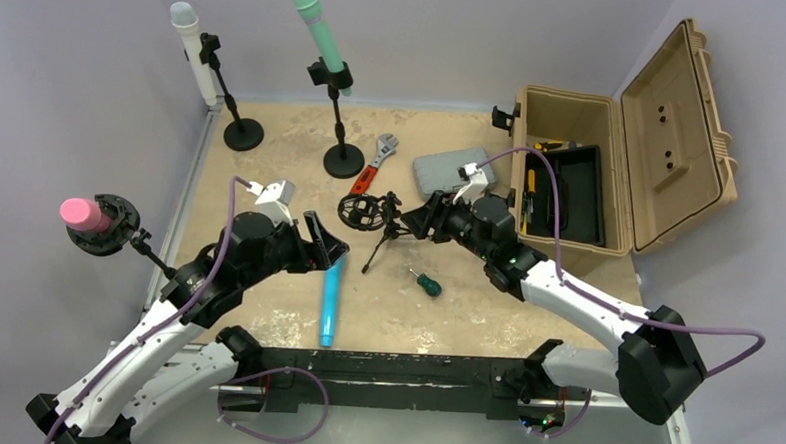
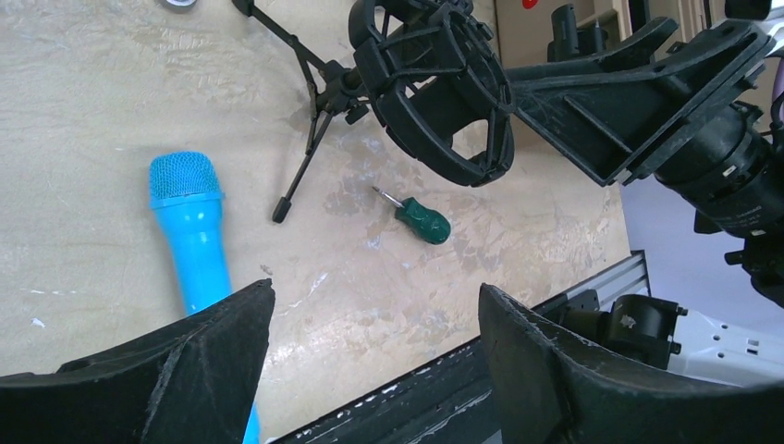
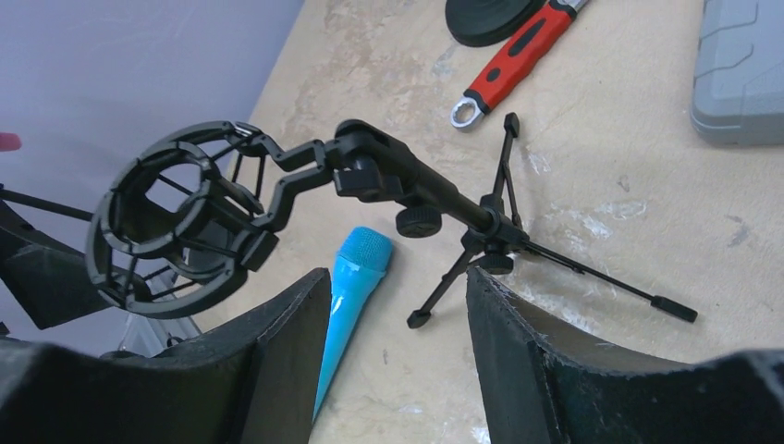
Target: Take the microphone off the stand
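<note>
— Start big: what's on the desk (image 1: pixel 271 167)?
— It fills the middle of the top view. At centre frame the tripod stand (image 1: pixel 380 233) rests on its legs, and its ring mount (image 3: pixel 176 217) is empty.
— The claws?
— The left claw (image 2: pixel 374 291), at the bottom of its own view, is spread wide with nothing between its fingers. The right claw (image 3: pixel 398 276) is parted and also empty. The stand's stem lies just past its tips, not between them.
— And the mic?
— The blue mic (image 1: pixel 330 301) lies flat on the desk, lower centre of the top view. It is just beside the left claw and apart from the stand.
— So it's finished?
— I'd judge the removal done: the mic is out and set down, and both claws are free. All that seems left is drawing the arms clear. A white mic (image 1: pixel 192 43) and a green mic (image 1: pixel 318 24) at the top, and a pink mic (image 1: pixel 84 214) at the left edge, sit in their own stands. I can't tell whether those count
</note>
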`<action>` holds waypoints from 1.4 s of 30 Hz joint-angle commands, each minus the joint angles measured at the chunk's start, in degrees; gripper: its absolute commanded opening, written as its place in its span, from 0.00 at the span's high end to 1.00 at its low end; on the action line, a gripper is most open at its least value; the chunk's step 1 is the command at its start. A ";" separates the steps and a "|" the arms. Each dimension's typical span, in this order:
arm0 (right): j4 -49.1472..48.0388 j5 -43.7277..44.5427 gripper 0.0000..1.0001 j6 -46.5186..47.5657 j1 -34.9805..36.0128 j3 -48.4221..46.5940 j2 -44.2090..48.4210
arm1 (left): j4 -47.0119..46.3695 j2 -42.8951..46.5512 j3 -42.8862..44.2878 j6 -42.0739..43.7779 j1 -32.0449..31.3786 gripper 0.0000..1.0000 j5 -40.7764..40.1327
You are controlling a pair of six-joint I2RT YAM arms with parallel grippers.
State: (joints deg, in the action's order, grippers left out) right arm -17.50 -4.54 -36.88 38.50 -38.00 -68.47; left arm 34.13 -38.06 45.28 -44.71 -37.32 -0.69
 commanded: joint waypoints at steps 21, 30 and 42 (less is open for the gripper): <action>15.23 5.31 0.36 12.22 0.10 -12.12 1.20 | 10.25 2.12 14.58 12.18 -0.22 0.19 -4.83; 10.98 4.68 0.32 19.18 1.20 -9.51 1.77 | 15.82 4.13 16.86 16.29 -0.22 0.18 2.67; -1.56 17.76 0.32 15.01 10.29 -5.16 -1.49 | 26.29 10.81 19.73 15.66 -0.24 0.18 6.66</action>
State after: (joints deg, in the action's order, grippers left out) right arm -8.93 7.03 -19.14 48.21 -46.63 -70.81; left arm 57.04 -28.69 61.80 -30.15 -37.32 4.82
